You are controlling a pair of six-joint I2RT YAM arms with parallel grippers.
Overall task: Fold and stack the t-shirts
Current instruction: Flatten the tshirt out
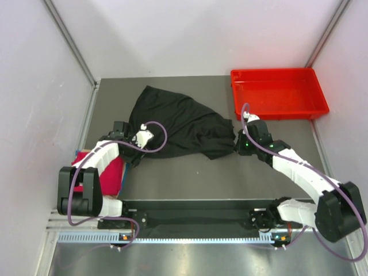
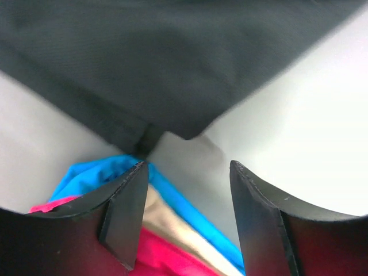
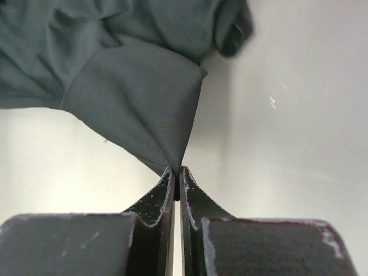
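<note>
right gripper (image 3: 176,172) pinching black t-shirt (image 1: 178,123) corner, left gripper (image 2: 187,168) spread apart, empty

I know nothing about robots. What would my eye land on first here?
A crumpled black t-shirt sprawls across the middle of the table, its right corner pinched in the right end effector. The left end effector stands open at the shirt's left edge. A bright red tray sits at the far right corner.

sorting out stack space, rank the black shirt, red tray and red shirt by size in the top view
1. black shirt and tray: look about alike, too close to rank
2. red shirt: smallest, but partly hidden
</note>
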